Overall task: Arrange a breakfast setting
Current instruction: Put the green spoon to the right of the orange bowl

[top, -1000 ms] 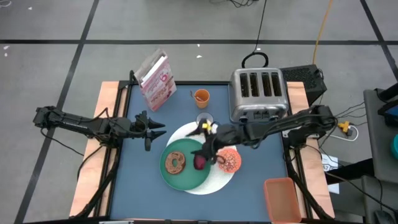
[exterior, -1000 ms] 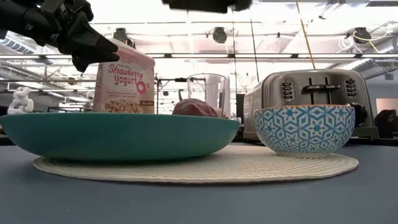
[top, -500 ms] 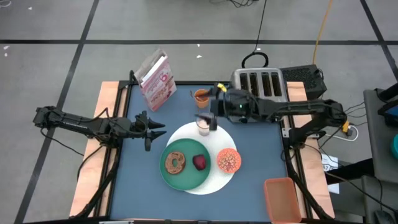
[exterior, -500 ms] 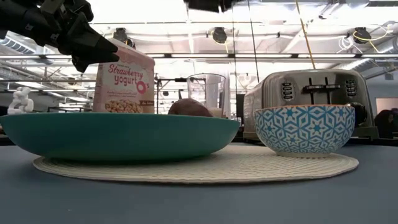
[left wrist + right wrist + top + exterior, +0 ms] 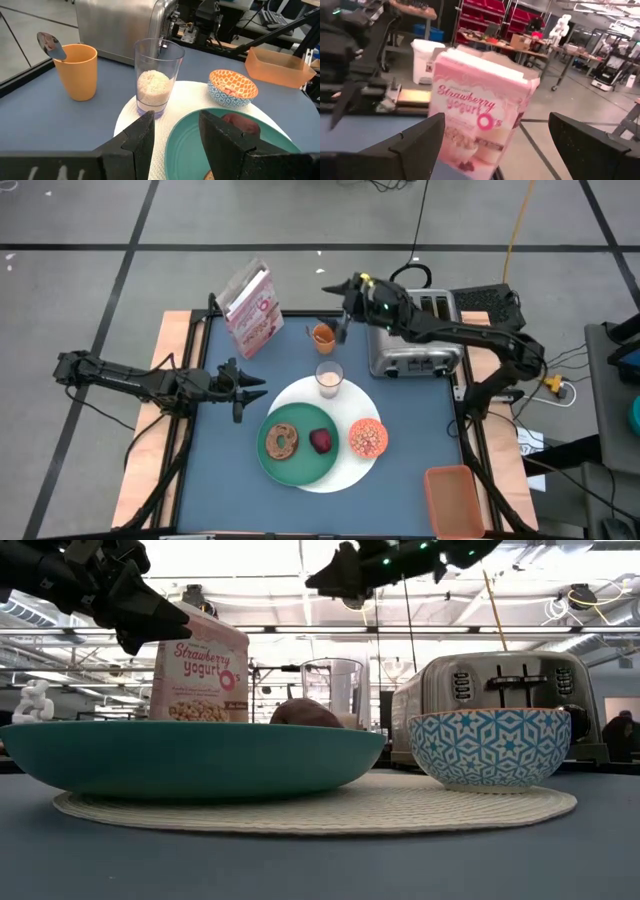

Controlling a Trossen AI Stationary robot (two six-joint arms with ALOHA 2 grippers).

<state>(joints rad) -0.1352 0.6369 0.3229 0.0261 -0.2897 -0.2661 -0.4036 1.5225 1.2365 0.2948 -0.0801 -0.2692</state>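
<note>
Two end effectors in play, but right end effector, wide open and empty, hovering high by the orange cup with pink cereal box standing upright straight ahead, far-left on the counter; left end effector, half open and empty, a bit farther away.

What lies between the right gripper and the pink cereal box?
In the high view, the orange cup with the metal spoon sits just below that line; otherwise bare blue table separates the right gripper from the pink cereal box.
</note>
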